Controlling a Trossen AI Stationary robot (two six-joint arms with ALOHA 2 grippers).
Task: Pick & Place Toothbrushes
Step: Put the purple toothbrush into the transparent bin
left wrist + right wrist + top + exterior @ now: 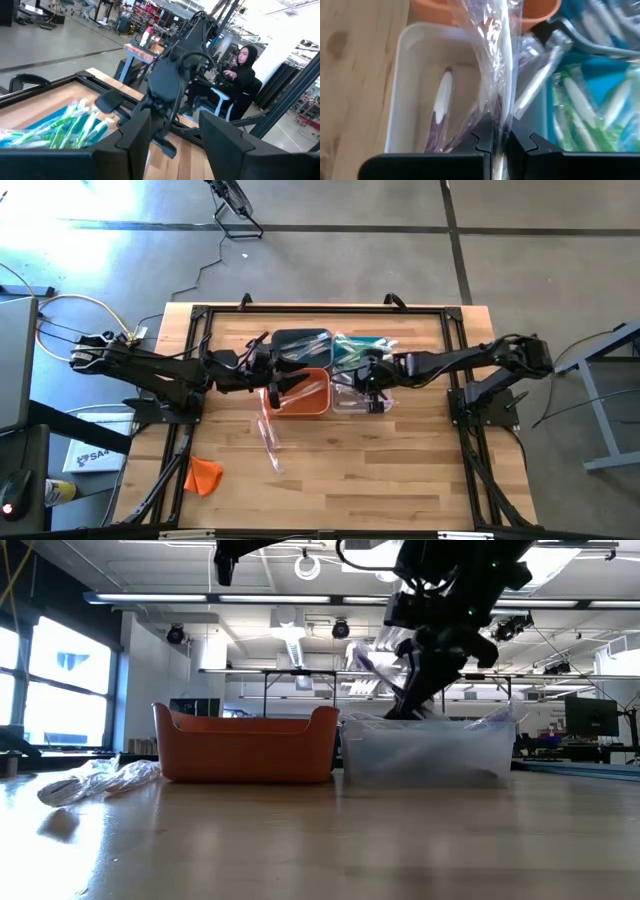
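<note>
Your right gripper [500, 142], jaws clenched on a wrapped toothbrush [495, 65] above the clear bin [405, 60], grips only slippery film, so it may slide free early.

An industrial lab hall: concrete floor [330, 205], ceiling strip lights [250, 598], workbenches, a seated person [243, 70].

Orange bin [305, 402], teal bin [352, 352] (green toothbrushes [75, 127] inside).
</note>
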